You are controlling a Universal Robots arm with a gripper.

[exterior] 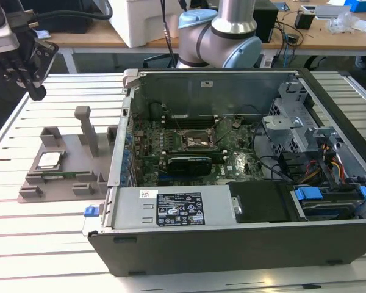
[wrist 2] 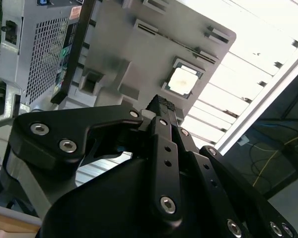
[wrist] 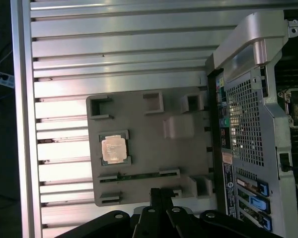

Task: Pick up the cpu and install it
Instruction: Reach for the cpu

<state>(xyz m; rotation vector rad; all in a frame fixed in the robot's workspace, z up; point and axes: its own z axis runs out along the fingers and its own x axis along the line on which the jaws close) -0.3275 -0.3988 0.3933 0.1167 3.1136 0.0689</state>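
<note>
The cpu [exterior: 50, 160], a small silvery square chip, lies flat in a recess of the grey parts holder [exterior: 79, 162] on the slatted table, at the exterior view's left. Both wrist views show the cpu [wrist 2: 183, 81] [wrist: 113, 148] beyond the fingertips. My black gripper [exterior: 35, 90] hangs high above the table's far left corner, well above and behind the holder, with its fingers together and nothing in them [wrist 2: 161, 102] [wrist: 159, 191]. Inside the open computer case [exterior: 244, 244], the square processor socket [exterior: 195, 141] sits on the motherboard.
A long green memory stick [wrist: 139, 175] lies in a slot of the holder near the cpu. Grey posts [exterior: 87, 129] rise from the holder. The case's raised side wall [exterior: 119, 152] stands right beside the holder. Cables and drive cages [exterior: 317, 165] crowd the case's right end.
</note>
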